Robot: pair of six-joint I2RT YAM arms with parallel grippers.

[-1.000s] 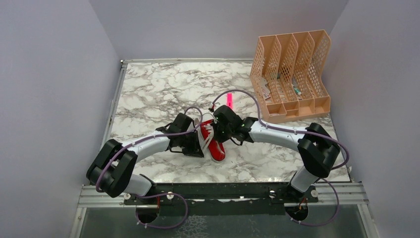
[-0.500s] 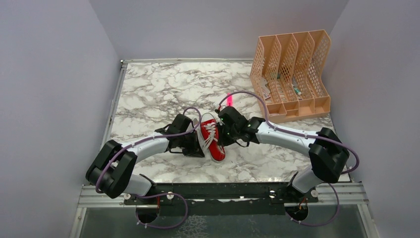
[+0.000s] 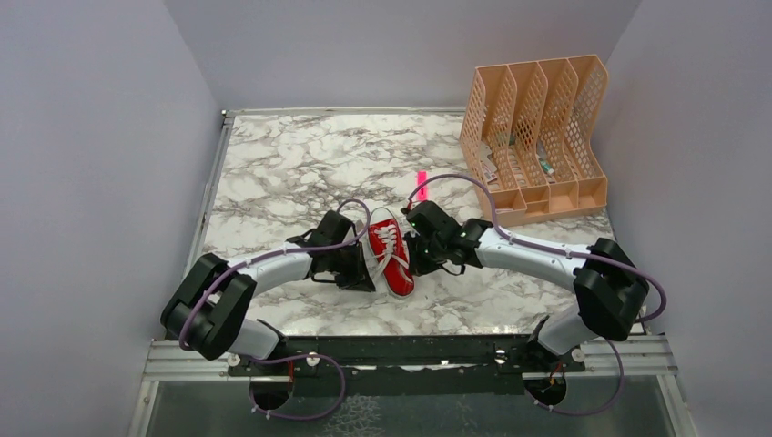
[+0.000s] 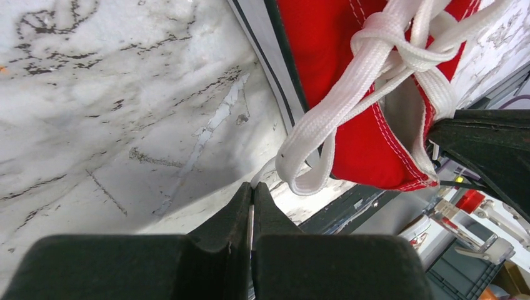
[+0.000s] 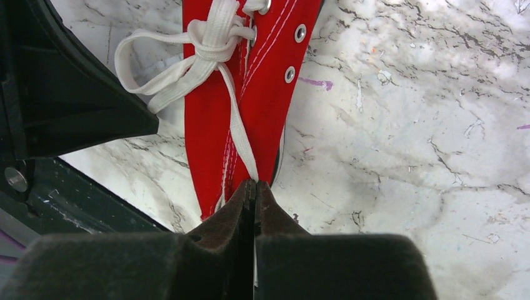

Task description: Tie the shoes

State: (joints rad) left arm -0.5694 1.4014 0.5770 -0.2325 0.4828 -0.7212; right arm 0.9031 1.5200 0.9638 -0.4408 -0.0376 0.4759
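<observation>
Tension likely tightened the knot (image 5: 212, 37): the right tool (image 5: 255, 182), clamped on a white lace (image 5: 240, 134) of the small red canvas sneaker (image 3: 393, 261), had swung aside; the left tool (image 4: 252, 186) sat pressed together.

No legible text, numbers or logos, red sneaker (image 3: 391, 264) and white laces (image 5: 215, 37) unmarked, papers (image 3: 492, 169) in file rack (image 3: 546, 91) at two o'clock too small to read.
</observation>
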